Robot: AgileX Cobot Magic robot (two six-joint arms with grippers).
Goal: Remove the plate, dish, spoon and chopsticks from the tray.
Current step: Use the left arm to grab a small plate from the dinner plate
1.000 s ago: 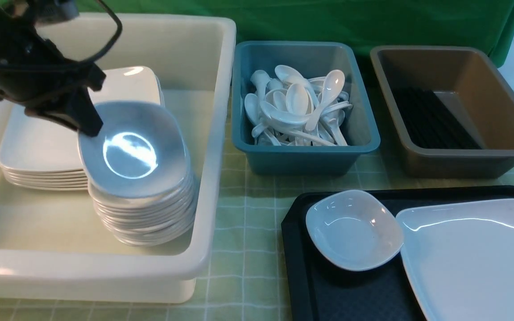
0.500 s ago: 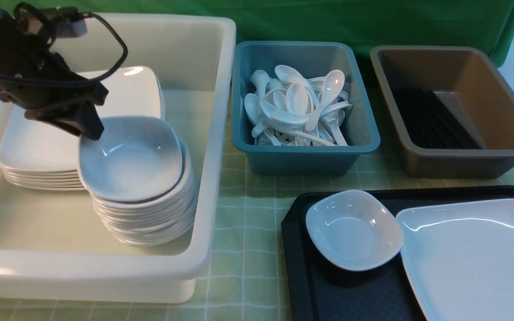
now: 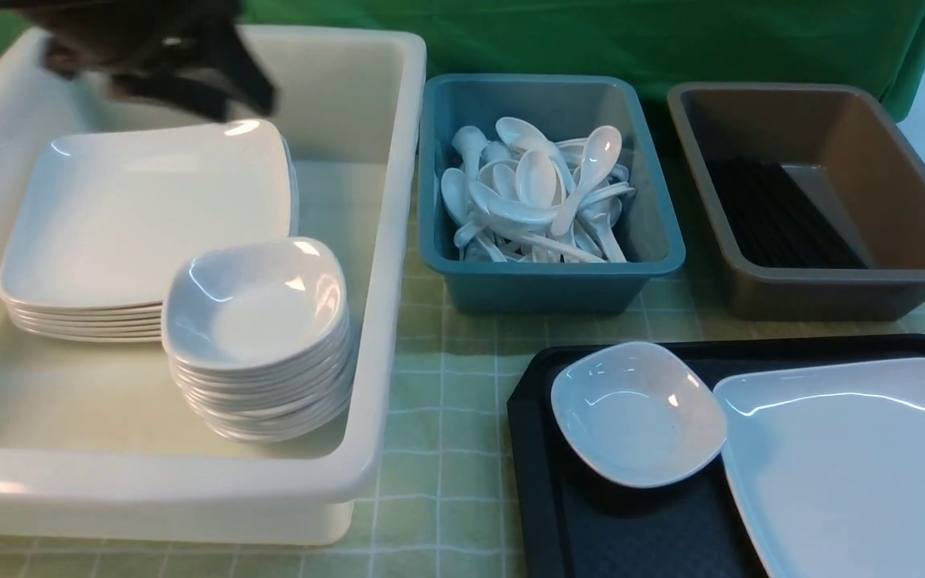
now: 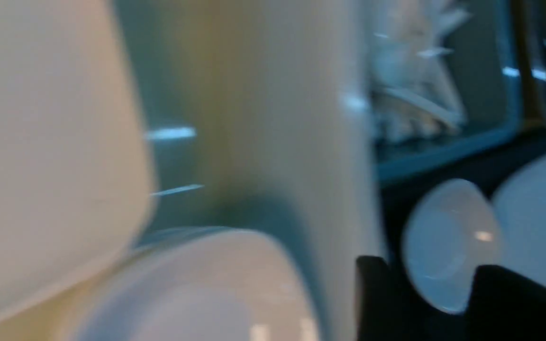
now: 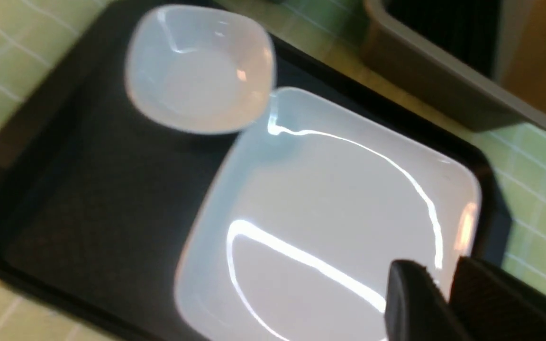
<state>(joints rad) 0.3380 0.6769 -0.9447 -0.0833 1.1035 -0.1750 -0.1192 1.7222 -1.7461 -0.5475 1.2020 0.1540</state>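
Nearest to me the tray [image 3: 543, 482] sits on the green checked cloth [image 3: 446, 385], on my right side. The plate [image 3: 856, 466] lies flat on the tray's right part, and the dish [image 3: 637, 413] stands upright in the far left corner, its rim right at the plate's corner. I cannot tell whether the two touch. My right claw [image 5: 439, 274] hangs above the near part of the plate, its fingers [image 5: 405, 293] parted by a narrow slit and holding nothing. On my left is the big white tub [image 3: 382, 321], with a stack of small dishes [image 3: 258, 321] in its near right part and a stack of large plates [image 3: 141, 209] behind that, towards the left wall. My left claw [image 4: 427, 270] hangs over the tub's far end, above the back edge of the large plates. It is blurred in the front view, but my wrist view shows its two fingers spread apart and empty. Farther off, past the tray, stands the blue tub [image 3: 551, 281] with a heap of white spoons [image 3: 535, 193]. Right of it the brown tub [image 3: 832, 289] has black chopsticks [image 3: 776, 217] lying along its floor. Behind everything hangs a green drape [image 3: 591, 32].
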